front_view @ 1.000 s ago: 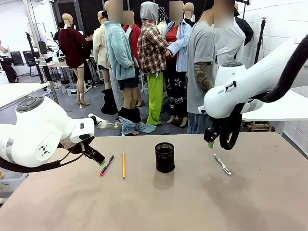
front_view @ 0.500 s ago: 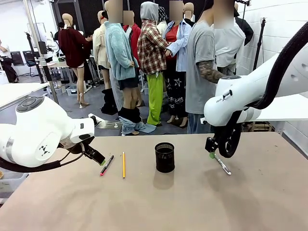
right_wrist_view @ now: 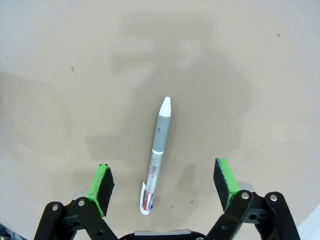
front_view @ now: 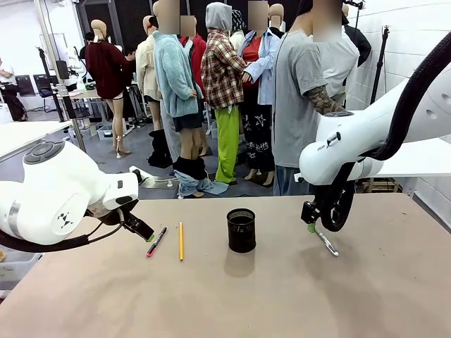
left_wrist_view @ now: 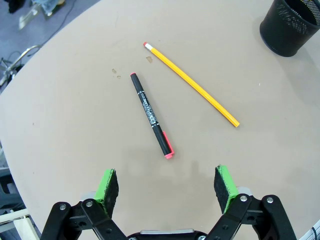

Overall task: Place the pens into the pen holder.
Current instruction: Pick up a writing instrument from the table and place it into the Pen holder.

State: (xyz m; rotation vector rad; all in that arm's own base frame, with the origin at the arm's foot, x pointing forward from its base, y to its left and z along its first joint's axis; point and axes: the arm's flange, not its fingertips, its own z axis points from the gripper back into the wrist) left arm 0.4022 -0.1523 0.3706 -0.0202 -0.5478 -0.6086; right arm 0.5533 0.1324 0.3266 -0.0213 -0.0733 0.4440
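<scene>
Since the earlier front frames the right gripper (front_view: 311, 226) has come down from above the table (front_view: 232, 303) to the far end of the white-grey pen (front_view: 325, 241). The left arm, the other pens and the pen holder (front_view: 241, 230) lie unchanged.

Right wrist view: the jaws stand wide apart and hold nothing. The white-grey pen lies lengthwise between the two green pads and touches neither. The front view does not settle this, as the arm covers that end of the pen.

The left gripper (left_wrist_view: 166, 182) is likewise spread wide and empty, near the pink-red end of the black pen (left_wrist_view: 150, 115). The yellow pencil (left_wrist_view: 192, 85) lies just beyond, apart from it, and the pen holder stands upright farther on.

The white-grey pen has a white tip, a grey grip, a clear barrel and a white clip end. The black pen carries white print along its barrel, legible only as lettering.
</scene>
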